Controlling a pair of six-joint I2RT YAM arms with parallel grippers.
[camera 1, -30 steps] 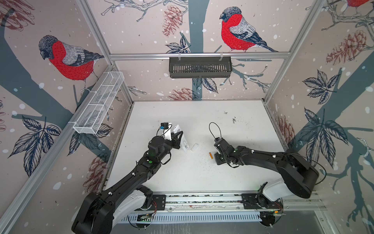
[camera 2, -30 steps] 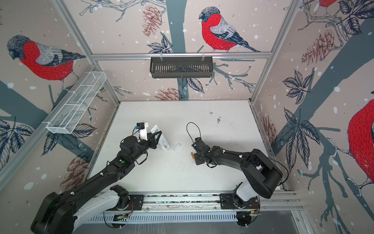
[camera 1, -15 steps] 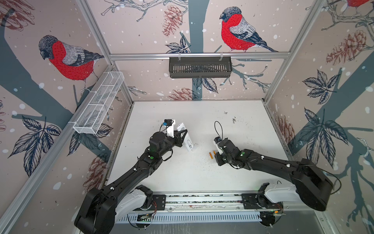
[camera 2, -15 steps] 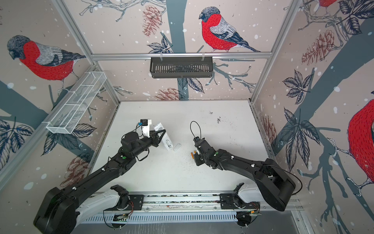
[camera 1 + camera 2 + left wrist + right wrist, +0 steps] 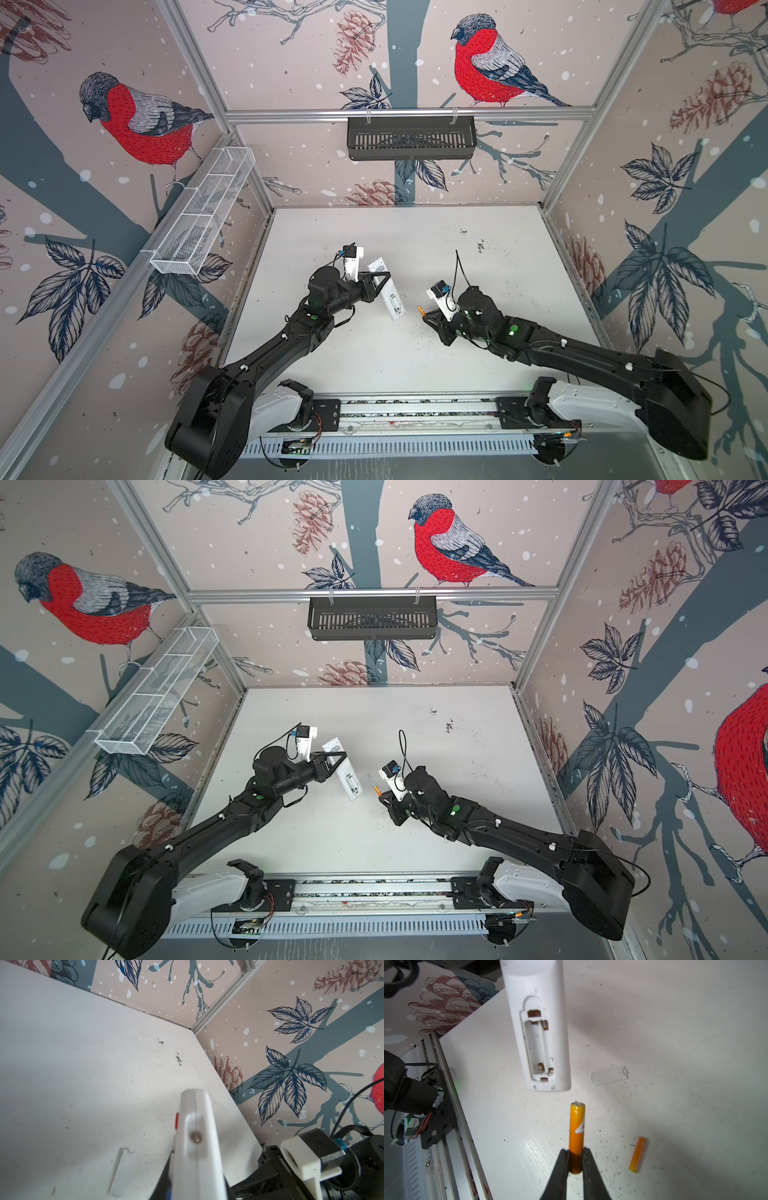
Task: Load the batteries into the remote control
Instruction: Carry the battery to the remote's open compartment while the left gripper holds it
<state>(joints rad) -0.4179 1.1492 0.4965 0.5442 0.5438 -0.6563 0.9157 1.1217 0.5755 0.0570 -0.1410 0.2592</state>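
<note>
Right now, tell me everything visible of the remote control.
The remote control is a slim white plastic bar, held by the left gripper, tilted, apparently off the table. In its plain back the battery bay is open and empty, metal contacts at both ends. A red button shows on its front.

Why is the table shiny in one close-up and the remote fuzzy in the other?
Right wrist view: light glare streaks the table beside the held battery; left wrist view: the remote control sits very near the lens and looks soft.
</note>
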